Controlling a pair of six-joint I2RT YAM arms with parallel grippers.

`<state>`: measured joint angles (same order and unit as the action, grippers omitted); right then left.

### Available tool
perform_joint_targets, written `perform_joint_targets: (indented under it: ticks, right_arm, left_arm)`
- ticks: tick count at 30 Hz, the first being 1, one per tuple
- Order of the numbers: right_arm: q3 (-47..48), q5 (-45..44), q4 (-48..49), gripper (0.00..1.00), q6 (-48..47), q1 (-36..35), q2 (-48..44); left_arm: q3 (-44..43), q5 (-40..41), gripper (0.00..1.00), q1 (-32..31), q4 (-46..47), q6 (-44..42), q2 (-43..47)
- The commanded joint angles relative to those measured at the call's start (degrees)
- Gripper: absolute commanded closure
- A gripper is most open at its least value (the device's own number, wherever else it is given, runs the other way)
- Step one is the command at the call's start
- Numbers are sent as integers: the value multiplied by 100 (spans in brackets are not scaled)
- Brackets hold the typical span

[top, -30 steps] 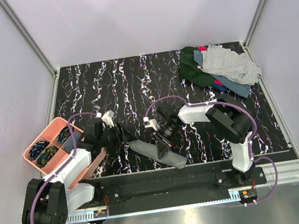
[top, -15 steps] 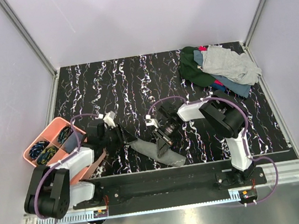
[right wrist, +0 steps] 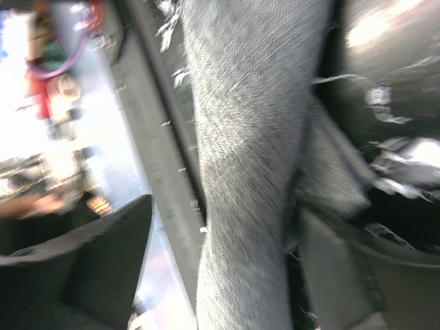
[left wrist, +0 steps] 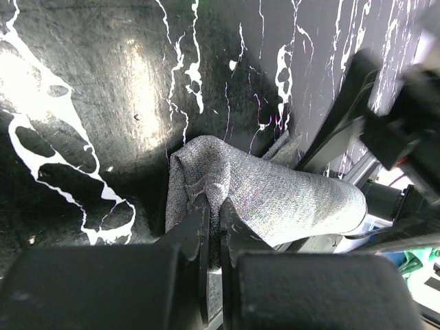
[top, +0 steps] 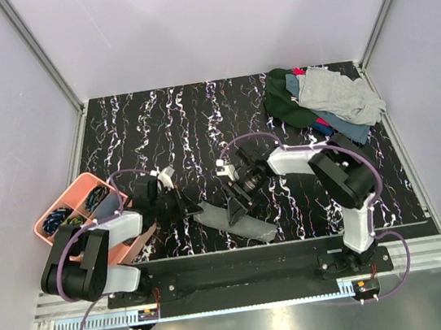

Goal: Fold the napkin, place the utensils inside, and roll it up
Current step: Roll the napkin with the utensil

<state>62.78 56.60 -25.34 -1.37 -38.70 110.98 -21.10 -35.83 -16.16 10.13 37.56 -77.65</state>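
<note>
Napkin (top: 235,219): grey cloth gathered into a slim roll, lying aslant on the desk (top: 157,124) close to its near edge, about midway along it.
Left tool (top: 184,207): clenched on the roll's left end. In the left wrist view the two fingers (left wrist: 196,220) of the tool (left wrist: 213,206) stand almost together, with a fold of the napkin (left wrist: 275,192) pinched between them.
Right tool (top: 238,205): released, set over the middle of the roll. In the right wrist view (blurred, but the weave is plain) the tool (right wrist: 230,206) has its jaws spread, one on each side of the napkin (right wrist: 247,137), and the left one stands apart from the cloth.
Heap of cloths (top: 323,105): green, light grey and blue, at the far right corner of the desk.
Tray (top: 71,210): pink, with compartments holding dark items, at the desk's left edge toward the near corner.
</note>
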Motion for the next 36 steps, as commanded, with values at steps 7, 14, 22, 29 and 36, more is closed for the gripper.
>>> perform_joint_targets:
  ticks: [7, 14, 22, 29, 36]
  right_arm:
    - [-178, -5287, 486, 0, -319, -1481, -1913]
    - [-363, -6820, 715, 0, -610, -2572, -1660]
    - [-258, -6829, 592, 0, -602, -2775, -1123]
    - [40, -6330, 31, 22, -286, -2503, -657]
    - [207, -4440, -295, 44, 101, -1844, -402]
  left_arm:
    - [-877, 138, 100, 17, -995, -293, -461]
    - [-1106, -11, 100, 34, -1145, -267, -892]
    - [-1344, -2, 100, 43, -1373, -372, -893]
    - [-1432, -82, 98, 43, -1409, -425, -840]
    - [-1598, 67, 56, 95, -1417, -399, -463]
